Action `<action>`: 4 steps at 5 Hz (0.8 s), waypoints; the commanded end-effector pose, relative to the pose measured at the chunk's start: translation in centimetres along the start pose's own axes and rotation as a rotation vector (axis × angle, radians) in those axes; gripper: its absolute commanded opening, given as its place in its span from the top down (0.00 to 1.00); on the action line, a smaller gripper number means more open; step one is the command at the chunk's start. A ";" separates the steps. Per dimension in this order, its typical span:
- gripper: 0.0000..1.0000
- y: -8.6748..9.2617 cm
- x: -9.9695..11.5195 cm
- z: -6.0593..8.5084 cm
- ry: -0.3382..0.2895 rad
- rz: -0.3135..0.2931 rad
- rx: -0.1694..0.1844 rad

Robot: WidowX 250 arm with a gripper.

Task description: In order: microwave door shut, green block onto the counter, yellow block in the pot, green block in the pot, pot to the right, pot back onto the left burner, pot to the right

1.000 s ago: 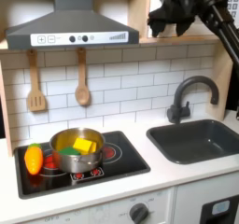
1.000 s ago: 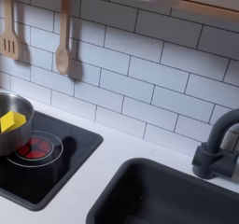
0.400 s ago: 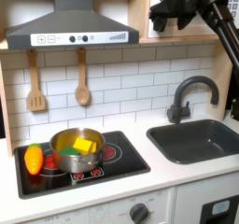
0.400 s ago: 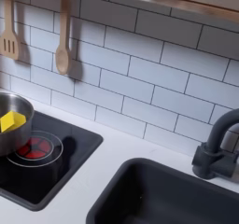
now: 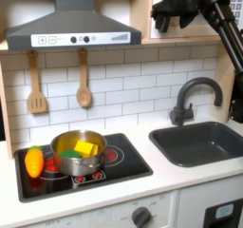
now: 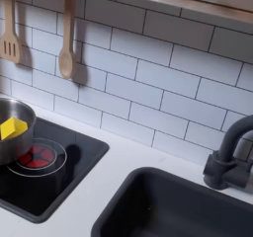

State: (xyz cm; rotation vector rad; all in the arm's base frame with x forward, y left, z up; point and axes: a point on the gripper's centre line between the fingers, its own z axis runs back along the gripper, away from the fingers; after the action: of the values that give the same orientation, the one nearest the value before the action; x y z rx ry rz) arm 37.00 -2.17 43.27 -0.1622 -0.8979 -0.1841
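— Where is the gripper?

— High up at the first exterior view's top right, the gripper (image 5: 163, 13) hangs above the tile wall; its fingers are wide apart.

— And the blocks?

— Both sit inside the pot (image 5: 78, 150) between the two burners: the yellow block (image 5: 85, 147) beside the green block (image 5: 72, 155).

— Room around the pot?

— A toy vegetable (image 5: 34, 161) lies just beside it on the first exterior view's left. To the right, the cooktop (image 5: 123, 165), then bare counter (image 5: 176, 180) before the sink (image 5: 205, 142).
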 end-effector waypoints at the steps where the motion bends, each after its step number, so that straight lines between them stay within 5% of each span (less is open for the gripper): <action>1: 1.00 0.1 0.2 0.1 -0.010 -0.001 0.018; 4: 1.00 0.4 0.1 0.2 -0.009 0.004 0.023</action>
State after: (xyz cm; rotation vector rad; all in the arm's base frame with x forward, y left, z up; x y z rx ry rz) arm 37.14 -1.76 43.44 -0.1386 -0.9094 -0.1691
